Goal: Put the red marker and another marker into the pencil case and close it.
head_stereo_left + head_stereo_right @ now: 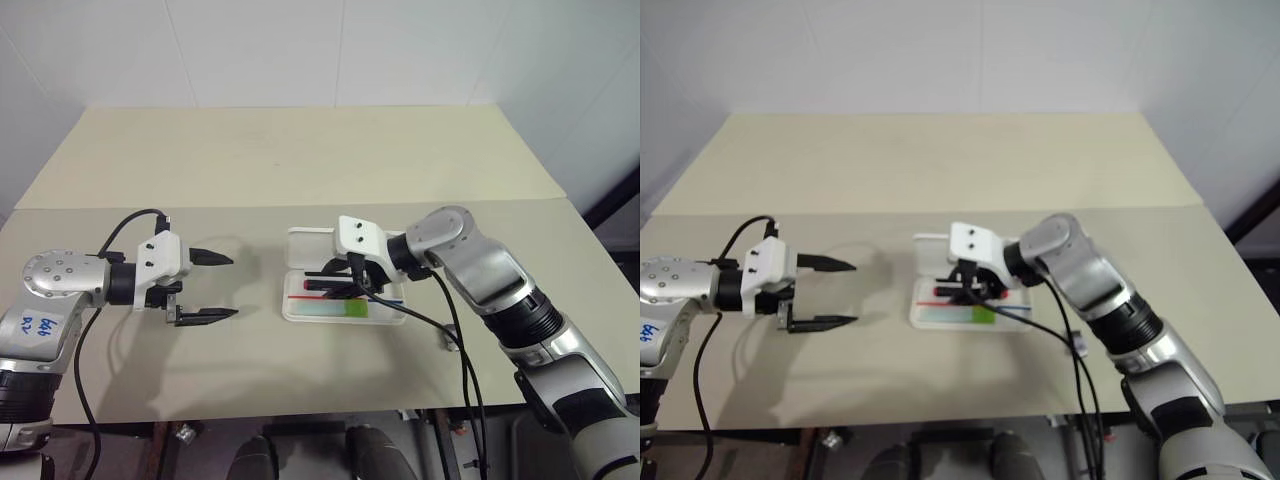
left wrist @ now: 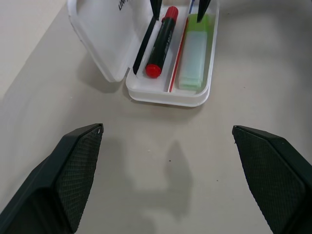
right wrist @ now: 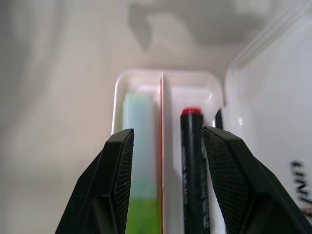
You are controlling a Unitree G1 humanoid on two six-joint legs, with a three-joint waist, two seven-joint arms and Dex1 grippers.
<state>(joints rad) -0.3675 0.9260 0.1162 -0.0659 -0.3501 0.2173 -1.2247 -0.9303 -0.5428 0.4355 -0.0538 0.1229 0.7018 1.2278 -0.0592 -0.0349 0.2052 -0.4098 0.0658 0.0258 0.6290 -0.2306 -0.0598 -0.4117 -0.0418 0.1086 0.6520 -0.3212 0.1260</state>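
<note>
The white pencil case (image 2: 165, 97) lies open on the table, its lid (image 2: 102, 39) folded back at a slant. In the half nearer the lid rests the red marker (image 2: 161, 41), red end toward my left gripper. Beyond a thin red divider lies the other marker (image 2: 195, 53), pale mint with a lime-green cap. My right gripper (image 1: 320, 280) hovers low over the case. It is open, its fingers (image 3: 117, 161) astride the divider and the red marker, holding nothing. My left gripper (image 1: 232, 286) stands wide open and empty, a little to the left of the case and pointing at it.
A thin black stick (image 2: 141, 48) lies in the case beside the red marker. A small grey block (image 1: 447, 342) sits on the table right of the case, under my right arm's cable. The beige table (image 1: 300, 160) stretches far back to the white wall.
</note>
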